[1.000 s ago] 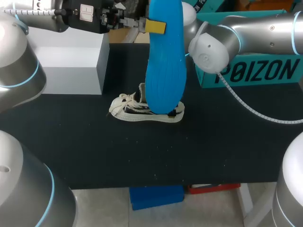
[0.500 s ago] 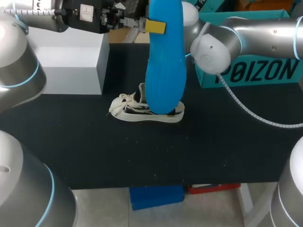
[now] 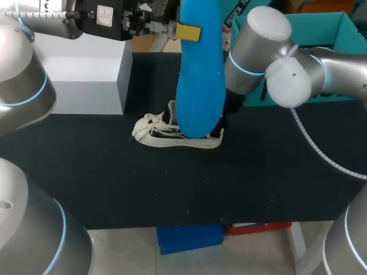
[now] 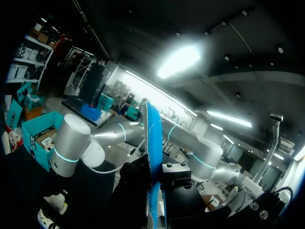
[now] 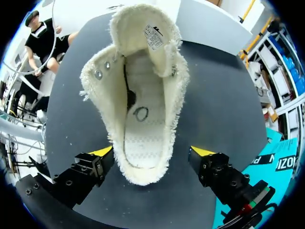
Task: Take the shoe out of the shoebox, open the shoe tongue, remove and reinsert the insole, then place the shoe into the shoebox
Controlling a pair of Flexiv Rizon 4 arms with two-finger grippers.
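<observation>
A long blue insole [image 3: 199, 86] hangs upright from my left gripper [image 3: 188, 32], which is shut on its upper end high over the table. In the left wrist view the insole [image 4: 152, 157] shows edge-on, straight ahead of the fingers. The cream canvas shoe [image 3: 166, 133] stands on the black table [image 3: 114, 183] under the insole's lower tip. My right gripper [image 5: 152, 152] hovers open above the shoe [image 5: 138, 95], its heel lying between the yellow fingertips [image 5: 102, 151] without touching them. The tongue is pulled up and the inside is bare. In the head view the insole hides the right gripper.
The teal shoebox [image 3: 338, 28] stands at the back right, behind my right arm [image 3: 255, 51]. A grey-white block [image 3: 86, 74] sits at the back left, near the shoe's toe.
My right forearm has swung to the right and toward the front, and its wrist now stands over the shoe's heel. The left arm and the insole have kept still.
</observation>
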